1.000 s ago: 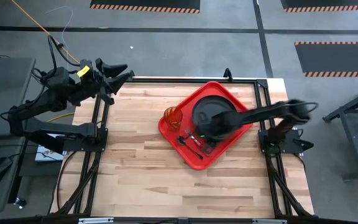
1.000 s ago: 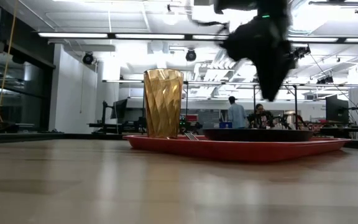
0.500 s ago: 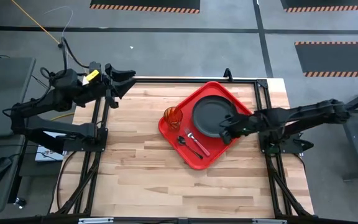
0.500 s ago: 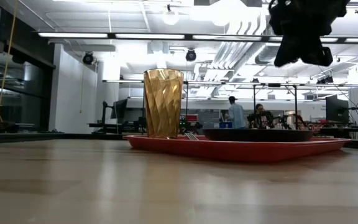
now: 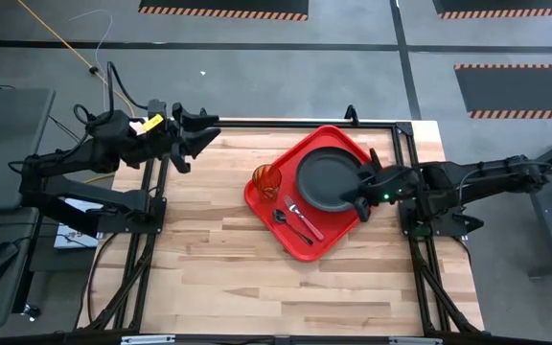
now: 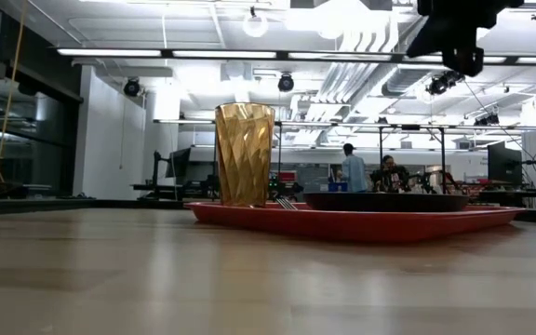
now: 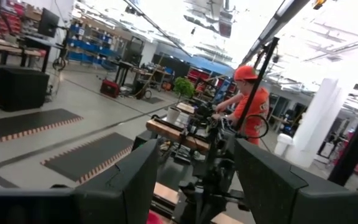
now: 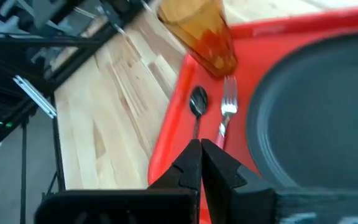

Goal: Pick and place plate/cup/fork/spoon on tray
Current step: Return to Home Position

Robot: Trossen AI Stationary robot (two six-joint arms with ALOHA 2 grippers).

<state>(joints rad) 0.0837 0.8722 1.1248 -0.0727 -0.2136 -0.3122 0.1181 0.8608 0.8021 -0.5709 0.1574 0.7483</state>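
The red tray [image 5: 289, 240] lies at the table's far right. On it rest the dark plate [image 5: 326, 178], the amber cup [image 5: 266, 179], which stands upright, the red-handled fork [image 5: 307, 220] and the dark spoon [image 5: 289, 223]. All of them also show in the right wrist view: the cup [image 8: 201, 28], the spoon [image 8: 197, 102], the fork [image 8: 227, 109], the plate [image 8: 316, 118]. My right gripper [image 5: 360, 192] is shut and empty, high above the plate's right rim. My left gripper [image 5: 206, 134] is open and empty, above the table's far left corner.
Bare wooden tabletop [image 5: 218, 259] lies left of and in front of the tray. The dark frame rails [image 5: 151, 192] run along the table's edges. People show in the room behind, one in an orange shirt [image 7: 247, 112].
My right gripper has risen from low over the plate and drawn back toward the table's right edge; the tableware lies still on the tray. My left gripper has moved toward the table's right and a little nearer, over the far left corner.
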